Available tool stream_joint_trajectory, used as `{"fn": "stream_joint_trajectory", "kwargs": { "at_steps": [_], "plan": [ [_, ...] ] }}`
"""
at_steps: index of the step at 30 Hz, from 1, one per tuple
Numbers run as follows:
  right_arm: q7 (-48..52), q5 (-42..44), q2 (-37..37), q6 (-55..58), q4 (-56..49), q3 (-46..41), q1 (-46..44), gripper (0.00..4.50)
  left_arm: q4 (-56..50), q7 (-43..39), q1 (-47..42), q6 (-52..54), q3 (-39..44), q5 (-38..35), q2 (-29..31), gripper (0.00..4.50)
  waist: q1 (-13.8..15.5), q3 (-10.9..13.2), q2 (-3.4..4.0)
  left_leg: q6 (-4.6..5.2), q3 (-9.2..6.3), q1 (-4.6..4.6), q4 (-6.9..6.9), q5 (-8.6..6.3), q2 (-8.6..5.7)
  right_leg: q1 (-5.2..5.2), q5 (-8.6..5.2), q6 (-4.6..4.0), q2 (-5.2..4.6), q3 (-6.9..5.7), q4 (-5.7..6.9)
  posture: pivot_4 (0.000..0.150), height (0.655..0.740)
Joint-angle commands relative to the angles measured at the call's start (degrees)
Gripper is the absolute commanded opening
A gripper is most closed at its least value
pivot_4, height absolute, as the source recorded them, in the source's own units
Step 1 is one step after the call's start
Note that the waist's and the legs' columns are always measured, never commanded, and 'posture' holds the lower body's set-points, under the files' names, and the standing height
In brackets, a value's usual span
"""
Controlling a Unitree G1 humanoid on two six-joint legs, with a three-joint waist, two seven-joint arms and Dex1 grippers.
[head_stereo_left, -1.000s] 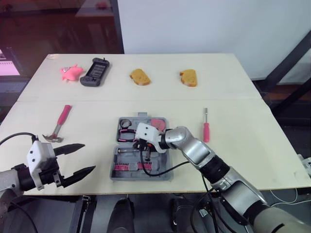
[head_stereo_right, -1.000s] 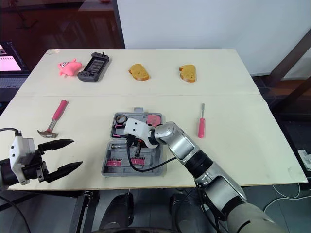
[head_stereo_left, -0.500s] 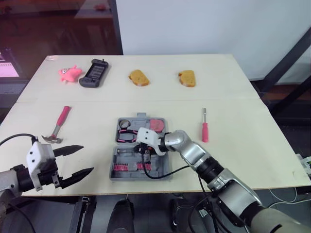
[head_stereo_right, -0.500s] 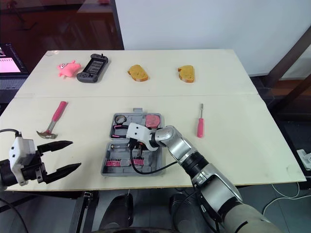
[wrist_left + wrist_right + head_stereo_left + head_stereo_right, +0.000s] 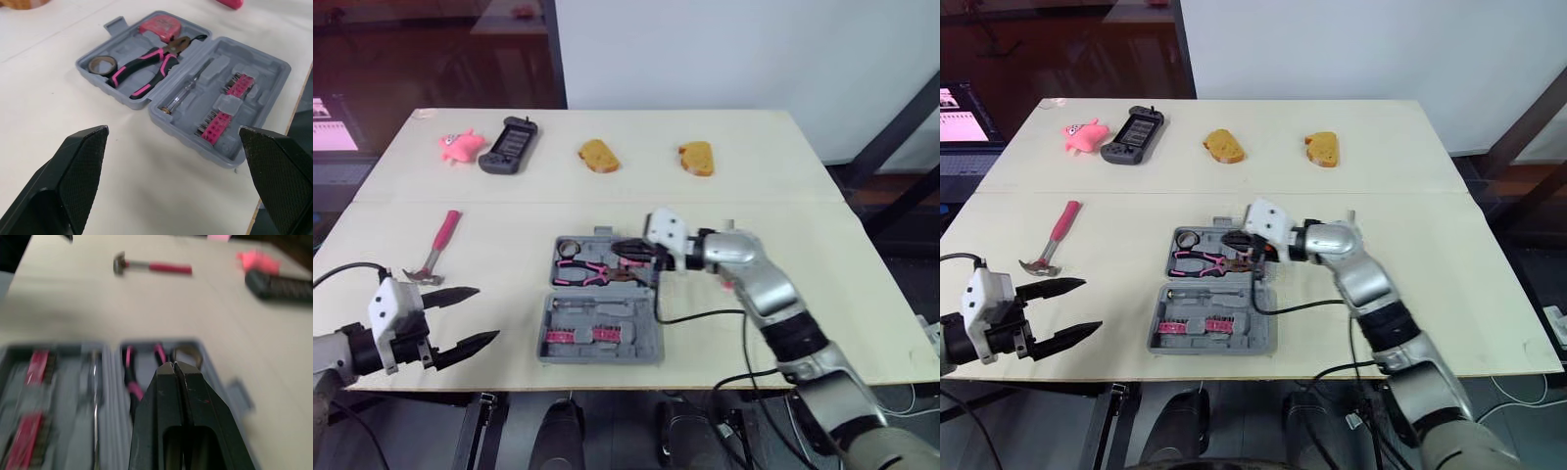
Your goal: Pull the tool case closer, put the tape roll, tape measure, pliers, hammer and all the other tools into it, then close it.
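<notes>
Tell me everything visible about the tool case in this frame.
The tool case is grey moulded plastic, lying open flat on the table near its front edge. The far half holds a tape roll, pink-handled pliers and a pink tape measure; the near half holds a slim screwdriver and two pink bit strips. The shut right gripper hangs over the far half.

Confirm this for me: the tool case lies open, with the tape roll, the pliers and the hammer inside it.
One thing is wrong: the hammer is not inside the case. It lies on the table to the case's left, as the left eye view shows. The case does lie open, with the tape roll and the pliers inside it.
</notes>
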Motion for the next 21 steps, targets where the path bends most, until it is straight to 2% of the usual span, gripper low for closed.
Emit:
{"fn": "stream_joint_trajectory", "kwargs": {
  "at_steps": [1, 4, 7, 10, 15, 17, 21],
  "plan": [
    [3.4, 4.4, -6.6, 4.3, -8.7, -4.8, 5.4, 0.05, 3.0, -1.8, -1.9, -2.1, -0.3, 1.1, 2.1, 4.50, 0.0, 0.0, 0.00, 0.00, 0.00, 0.00, -0.01, 0.00, 0.00, -0.01, 0.00, 0.01, 0.00, 0.00, 0.00, 0.150, 0.7207],
    [3.3, 4.9, -10.6, 3.6, -11.3, -7.5, 9.8, 0.05, 5.5, -2.7, -3.3, -2.9, -0.7, 1.3, 2.6, 4.50, -0.1, 0.0, 0.00, 0.00, 0.00, 0.00, 0.02, 0.00, -0.01, 0.00, -0.01, -0.01, -0.01, 0.00, 0.00, 0.150, 0.7207],
    [2.0, 11.4, -12.4, 7.1, -13.5, -16.9, 16.7, 0.05, 9.1, -4.0, -4.5, -2.7, 0.4, 0.3, 3.3, 4.50, -0.1, 0.0, -0.01, 0.00, 0.00, 0.02, 0.03, 0.00, 0.00, 0.00, -0.06, -0.11, 0.00, 0.00, -0.01, 0.150, 0.7207],
    [4.0, 12.2, -18.1, 7.2, -14.0, -24.6, 27.4, 0.80, 14.4, -3.5, -5.0, -7.4, 2.4, 2.4, 3.3, 4.50, 0.4, 0.0, -0.02, 0.00, 0.00, -0.01, 0.03, 0.00, -0.01, 0.05, -0.01, 0.00, -0.01, 0.01, -0.06, 0.150, 0.7207],
    [1.6, 14.4, -19.1, 3.9, -11.5, -35.3, 34.6, 3.36, 21.6, -1.8, -5.3, -13.0, 6.5, 2.6, 2.5, 4.50, -0.1, 0.0, -0.02, 0.00, 0.02, 0.06, 0.08, 0.00, -0.01, 0.12, -0.06, -0.26, -0.03, 0.01, -0.18, 0.150, 0.7207],
    [2.1, 14.5, -18.6, -0.6, -6.1, -42.8, 40.4, 4.41, 30.6, -0.5, -4.8, -15.7, 10.5, 2.4, 2.8, 4.50, -0.1, 0.0, -0.04, 0.00, 0.01, 0.14, 0.06, 0.00, -0.01, 0.20, -0.07, -0.26, -0.02, 0.01, -0.18, 0.150, 0.7207],
    [1.6, 15.9, -17.2, -5.4, 0.4, -48.4, 43.2, 4.47, 40.0, 0.6, -5.0, -16.8, 14.7, 1.2, 3.5, 4.50, -0.3, 0.0, -0.08, 0.03, 0.04, 0.15, -0.01, -0.02, -0.02, 0.28, -0.12, -0.17, -0.03, 0.01, -0.33, 0.150, 0.7207]
  ]
}}
